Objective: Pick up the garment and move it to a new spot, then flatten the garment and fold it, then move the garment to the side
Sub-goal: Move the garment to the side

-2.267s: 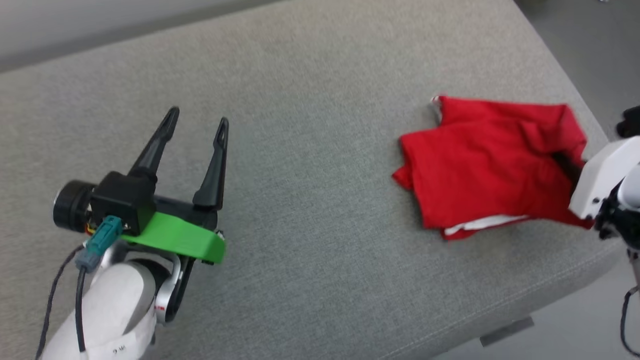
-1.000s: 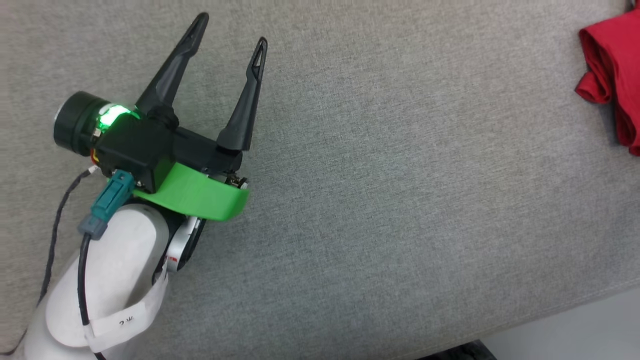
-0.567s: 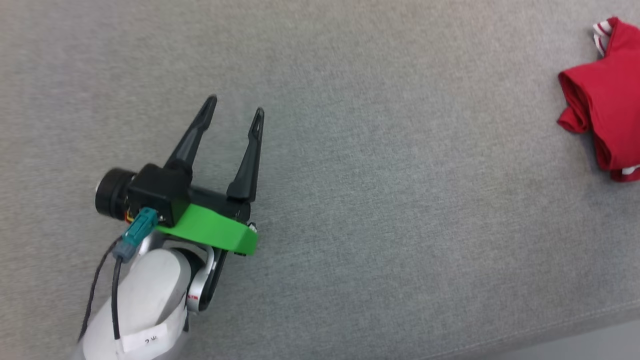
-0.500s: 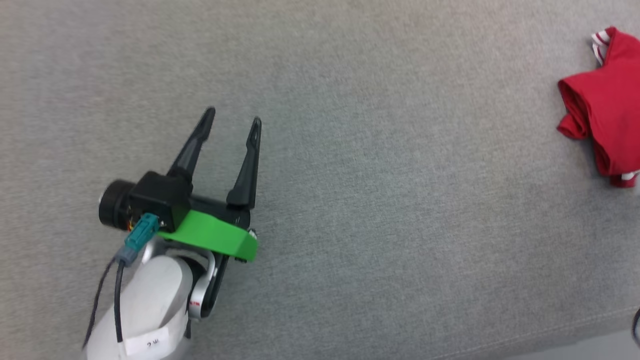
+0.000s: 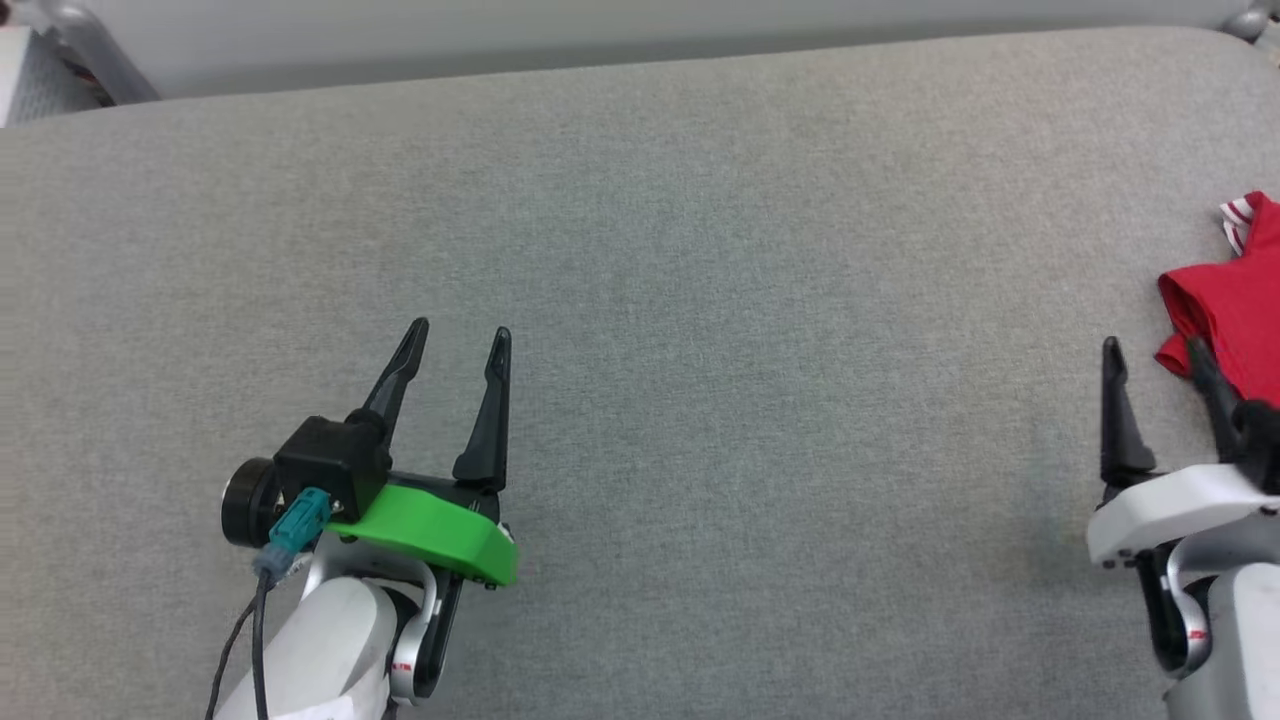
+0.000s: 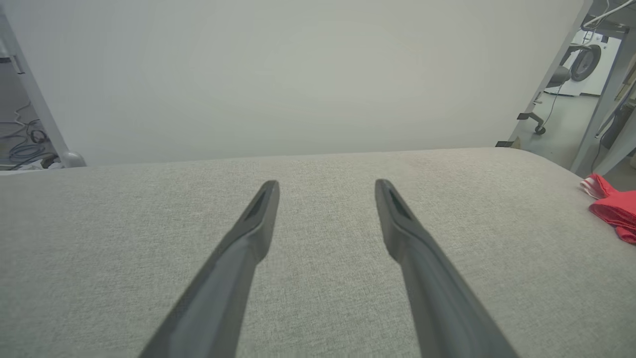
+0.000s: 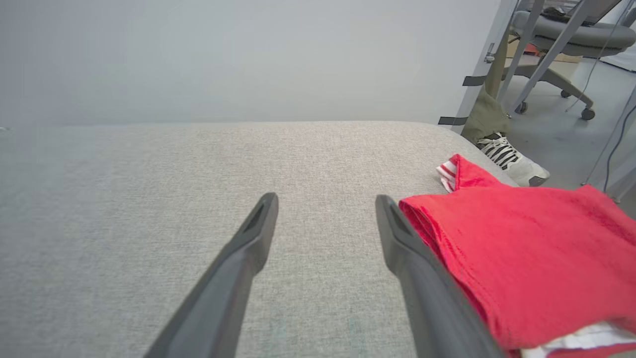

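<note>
The garment (image 5: 1235, 310) is a red folded bundle with a bit of white-and-red striped trim, lying at the far right of the grey cushion (image 5: 700, 300). My right gripper (image 5: 1152, 348) stands open just left of it, its right finger at the garment's near left edge; I cannot tell whether it touches. In the right wrist view the garment (image 7: 526, 253) lies to the right of the open gripper (image 7: 326, 197), with nothing between the fingers. At the lower left my left gripper (image 5: 459, 332) is open over bare cushion. The left wrist view has this gripper (image 6: 326, 184) open and the garment (image 6: 613, 211) far right.
The cushion's right edge runs close behind the garment. Beyond it a person's striped shoe (image 7: 512, 156) rests on the floor near an office chair (image 7: 556, 30). A pale wall (image 6: 298, 74) rises behind the cushion's far edge.
The head camera has shifted, so the cushion's far edge now shows. My right gripper has come into view beside the garment. My left gripper stays open, the right one has opened, and the garment lies as before.
</note>
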Tool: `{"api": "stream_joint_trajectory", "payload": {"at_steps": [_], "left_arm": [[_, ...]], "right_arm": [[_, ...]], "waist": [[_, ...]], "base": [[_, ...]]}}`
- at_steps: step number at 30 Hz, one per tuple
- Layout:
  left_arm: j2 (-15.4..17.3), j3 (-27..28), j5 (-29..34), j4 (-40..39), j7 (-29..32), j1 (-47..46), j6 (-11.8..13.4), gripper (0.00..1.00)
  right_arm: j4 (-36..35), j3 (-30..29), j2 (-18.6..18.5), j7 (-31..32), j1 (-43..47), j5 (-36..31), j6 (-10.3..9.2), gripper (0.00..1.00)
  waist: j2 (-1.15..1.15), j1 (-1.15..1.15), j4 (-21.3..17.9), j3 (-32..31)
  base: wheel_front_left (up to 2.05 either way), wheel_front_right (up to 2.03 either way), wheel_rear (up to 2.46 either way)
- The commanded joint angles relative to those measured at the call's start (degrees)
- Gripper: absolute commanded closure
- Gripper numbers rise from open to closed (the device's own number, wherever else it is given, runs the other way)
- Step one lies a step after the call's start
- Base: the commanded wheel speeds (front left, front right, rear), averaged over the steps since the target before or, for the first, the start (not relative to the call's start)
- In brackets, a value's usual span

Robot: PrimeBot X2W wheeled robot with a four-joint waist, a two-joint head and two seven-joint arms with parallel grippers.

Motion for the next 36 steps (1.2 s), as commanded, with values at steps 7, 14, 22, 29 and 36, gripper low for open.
{"api": "stream_joint_trajectory", "payload": {"at_steps": [7, 14, 22, 29, 36], "left_arm": [[-1.25, 1.95, -0.73, 2.18, -0.37, 3.57, 1.41, 0.00], [-1.10, 4.86, 0.01, 3.42, -0.42, 7.45, 2.74, 0.00], [-0.47, 6.94, 1.06, 4.04, -0.43, 12.59, 2.82, 0.00], [-1.09, 7.31, 2.01, 4.53, -0.43, 15.79, 2.43, 0.00], [-1.76, 7.70, 2.96, 5.13, -0.43, 16.79, 1.78, 0.00]], "right_arm": [[-7.13, 3.97, 3.91, 0.66, 7.71, 1.19, -0.04, 0.00], [-13.18, 4.78, 5.82, 2.95, 13.64, 1.41, -0.04, 0.00], [-18.68, 4.72, 6.76, 6.39, 18.86, 0.27, -0.04, 0.00], [-21.89, 5.25, 7.01, 8.54, 22.12, 0.31, -0.04, 0.00], [-24.11, 5.55, 7.12, 10.01, 23.68, 0.64, -0.04, 0.00]], "waist": [[0.00, 0.01, 4.39, -6.72], [0.00, 0.01, 5.63, -10.63], [0.00, 0.01, 6.37, -14.43], [0.00, 0.01, 6.10, -16.81], [0.00, 0.01, 5.86, -17.28]], "base": [[0.00, 0.00, 0.00], [0.00, 0.00, 0.00], [0.00, 0.00, 0.00], [0.00, 0.00, 0.00], [0.00, 0.00, 0.00]]}}
